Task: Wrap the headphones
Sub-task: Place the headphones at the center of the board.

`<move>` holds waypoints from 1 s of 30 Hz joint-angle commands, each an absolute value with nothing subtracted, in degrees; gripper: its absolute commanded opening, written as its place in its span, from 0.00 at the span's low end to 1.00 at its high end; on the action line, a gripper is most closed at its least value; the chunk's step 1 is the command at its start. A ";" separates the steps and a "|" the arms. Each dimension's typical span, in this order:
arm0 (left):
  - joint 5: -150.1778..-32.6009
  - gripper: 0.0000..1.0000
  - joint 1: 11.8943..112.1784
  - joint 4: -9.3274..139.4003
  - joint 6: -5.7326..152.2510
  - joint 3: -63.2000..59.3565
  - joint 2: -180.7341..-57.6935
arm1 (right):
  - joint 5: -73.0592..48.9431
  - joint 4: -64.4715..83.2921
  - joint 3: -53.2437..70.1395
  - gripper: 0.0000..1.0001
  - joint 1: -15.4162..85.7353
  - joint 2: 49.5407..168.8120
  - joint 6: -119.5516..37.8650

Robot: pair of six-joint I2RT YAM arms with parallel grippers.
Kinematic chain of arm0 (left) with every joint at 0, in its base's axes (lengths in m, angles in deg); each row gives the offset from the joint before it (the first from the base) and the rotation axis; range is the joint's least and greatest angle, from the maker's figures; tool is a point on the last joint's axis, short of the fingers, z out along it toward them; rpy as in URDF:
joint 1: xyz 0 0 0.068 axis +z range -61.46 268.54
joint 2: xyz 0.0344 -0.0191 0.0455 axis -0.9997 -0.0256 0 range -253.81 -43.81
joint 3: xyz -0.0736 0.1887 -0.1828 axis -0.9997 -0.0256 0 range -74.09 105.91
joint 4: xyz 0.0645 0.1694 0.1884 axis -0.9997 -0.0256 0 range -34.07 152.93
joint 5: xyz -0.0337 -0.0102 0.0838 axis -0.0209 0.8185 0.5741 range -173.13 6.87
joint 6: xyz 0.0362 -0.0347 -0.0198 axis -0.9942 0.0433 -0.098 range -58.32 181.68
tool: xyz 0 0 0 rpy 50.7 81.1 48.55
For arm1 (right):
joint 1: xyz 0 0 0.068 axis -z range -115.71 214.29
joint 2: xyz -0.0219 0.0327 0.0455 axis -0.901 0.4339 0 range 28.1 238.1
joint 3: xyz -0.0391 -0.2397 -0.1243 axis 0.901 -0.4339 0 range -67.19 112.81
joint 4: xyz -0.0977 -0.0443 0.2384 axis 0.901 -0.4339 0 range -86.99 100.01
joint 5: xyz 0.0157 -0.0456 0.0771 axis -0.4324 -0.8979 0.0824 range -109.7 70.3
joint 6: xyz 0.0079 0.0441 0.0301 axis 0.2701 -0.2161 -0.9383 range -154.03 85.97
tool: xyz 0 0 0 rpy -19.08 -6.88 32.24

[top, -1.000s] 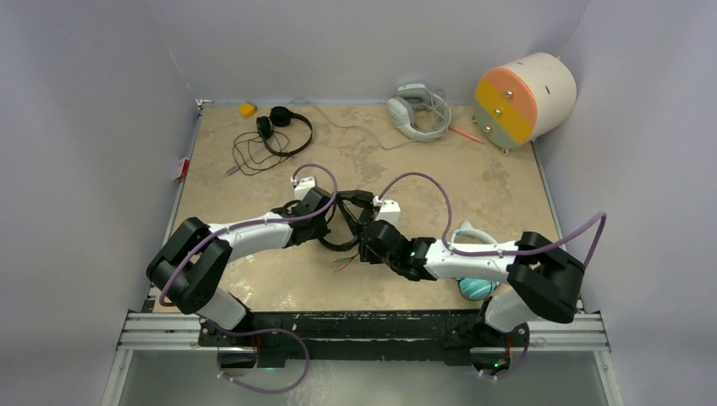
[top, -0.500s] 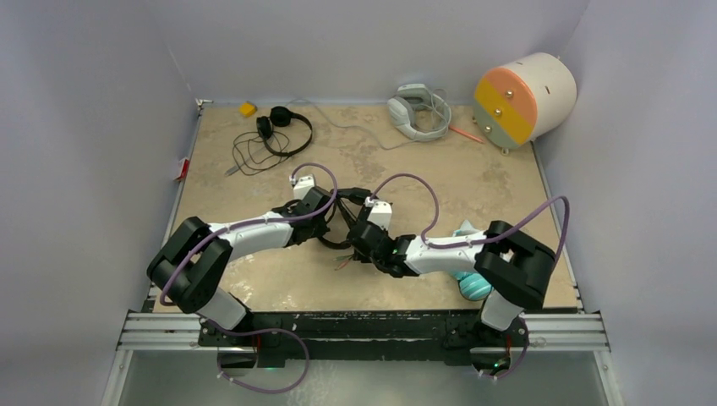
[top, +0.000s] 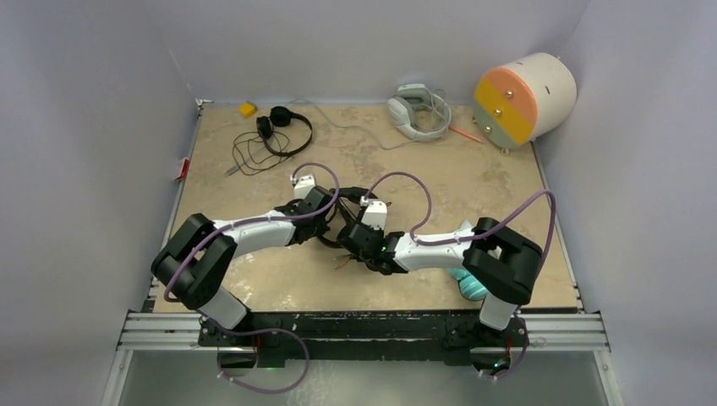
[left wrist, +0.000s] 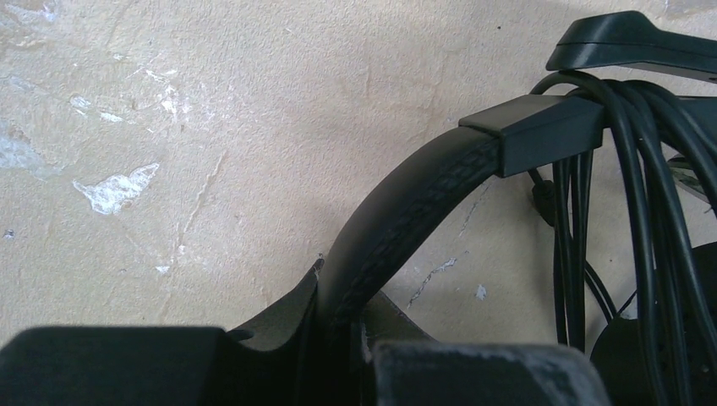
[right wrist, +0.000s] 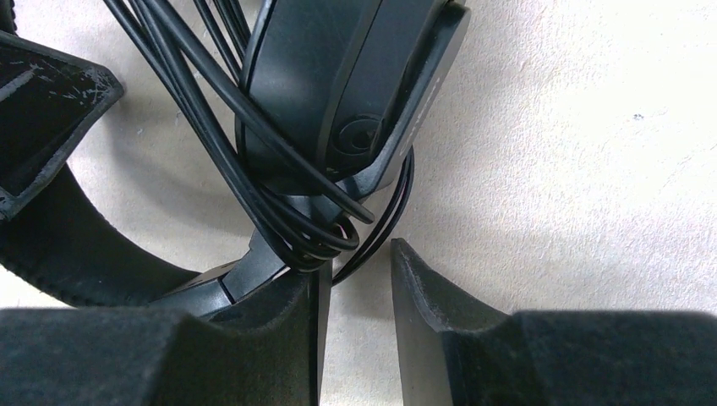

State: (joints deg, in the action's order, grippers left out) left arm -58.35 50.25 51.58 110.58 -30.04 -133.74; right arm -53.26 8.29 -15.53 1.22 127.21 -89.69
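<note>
1. Black headphones (left wrist: 397, 220): the pair being handled, lying near the middle of the table (top: 473, 178) between the tips of the two arms. The thin cord (left wrist: 583, 211) is looped several times over the band beside one slider
2. Left pincer (left wrist: 338, 326): closed tight on the padded band, which rises from between its fingers and arches away to the right. The wound cord hangs further along the band, apart from those fingers
3. Right pincer (right wrist: 355, 296): jaws a narrow gap apart, with bare table showing between them and nothing clamped
4. Ear cup (right wrist: 338, 76): just beyond the right pincer's tips, crossed by several strands of cord. The lowest loop dips to the mouth of the gap, and the finger on the left of the wrist view touches the band's arm just below the cup
5. Top view: the two pincers meet almost tip to tip over the headphones, the left arm reaching in from the left, the right arm from the near right
6. Other headphones, all well apart from both pincers: a second black pair (top: 286, 127) at the far left with its cord loose beside it, a grey pair (top: 414, 110) at the far edge, and a teal pair (top: 473, 288) at the near right, partly hidden under the right arm
</note>
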 commanded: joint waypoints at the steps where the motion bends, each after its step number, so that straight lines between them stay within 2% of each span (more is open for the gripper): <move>1: -58.78 0.00 50.03 54.75 111.03 -27.66 -133.33 | -54.28 3.27 -12.91 0.35 1.16 130.14 -90.78; 6: -59.90 0.00 50.03 56.01 109.51 -27.90 -132.81 | -55.84 2.96 -12.07 0.29 0.17 129.81 -87.53; 10: -59.68 0.00 50.04 56.62 108.18 -28.26 -131.85 | -57.94 -3.48 -8.46 0.28 -0.66 131.49 -87.02; 18: -60.51 0.00 50.04 56.45 108.35 -28.06 -131.60 | -53.32 -10.13 -6.92 0.20 -0.51 132.61 -86.30; 20: -60.54 0.00 50.04 55.86 108.45 -27.44 -132.43 | -52.27 -9.72 -8.86 0.13 -0.56 131.13 -86.21; 21: -60.62 0.00 50.04 55.56 108.48 -27.08 -132.87 | -51.44 -9.16 -9.93 0.03 -0.50 129.83 -85.71; 22: -60.78 0.00 50.02 55.40 108.44 -26.80 -133.25 | -50.57 -8.54 -10.83 0.00 -0.57 128.60 -85.07; 30: -60.40 0.00 50.04 55.90 108.84 -27.70 -133.38 | -37.78 3.54 -19.30 0.00 -0.66 111.72 -81.49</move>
